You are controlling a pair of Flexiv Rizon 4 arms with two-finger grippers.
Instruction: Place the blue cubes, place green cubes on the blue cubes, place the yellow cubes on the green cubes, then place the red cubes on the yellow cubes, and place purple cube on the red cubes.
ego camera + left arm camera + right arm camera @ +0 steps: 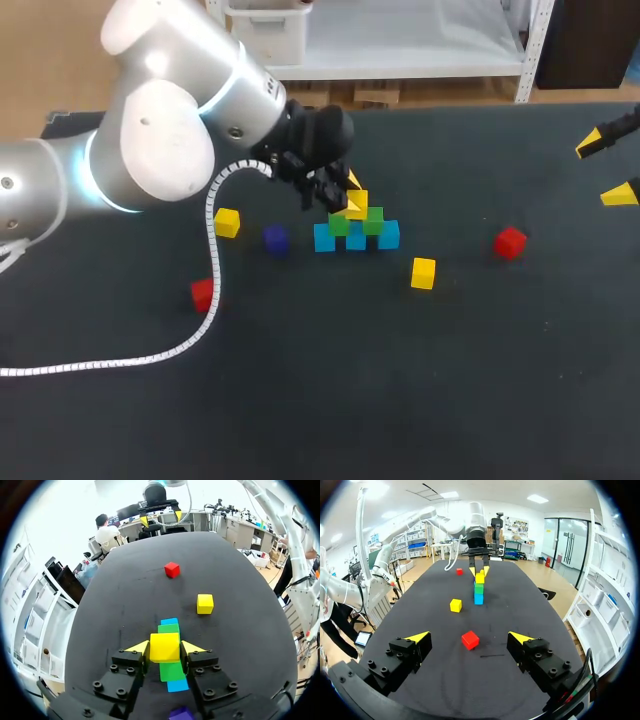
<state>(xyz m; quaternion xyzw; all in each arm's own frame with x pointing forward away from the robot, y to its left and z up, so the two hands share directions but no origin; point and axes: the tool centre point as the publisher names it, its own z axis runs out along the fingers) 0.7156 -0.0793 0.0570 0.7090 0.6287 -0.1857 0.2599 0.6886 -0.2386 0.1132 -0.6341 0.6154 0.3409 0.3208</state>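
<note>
One yellow cube (164, 652) in L pincer (166, 645), atop green cubes (169, 628).

Bright light is coming from overhead. Glare is shining off the left arm (160, 130), and a red cube (470, 640) is casting a faint shadow on the dark counter (530, 605).

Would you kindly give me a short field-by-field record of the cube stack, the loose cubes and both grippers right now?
base row: three blue cubes, side by side
second row: two green cubes on the blue ones
left gripper: shut on a yellow cube over the green cubes
right gripper: open, empty, away from the stack
loose yellow cubes: two
red cubes: two, loose
purple cube: one, loose, apart from the blue row
</note>
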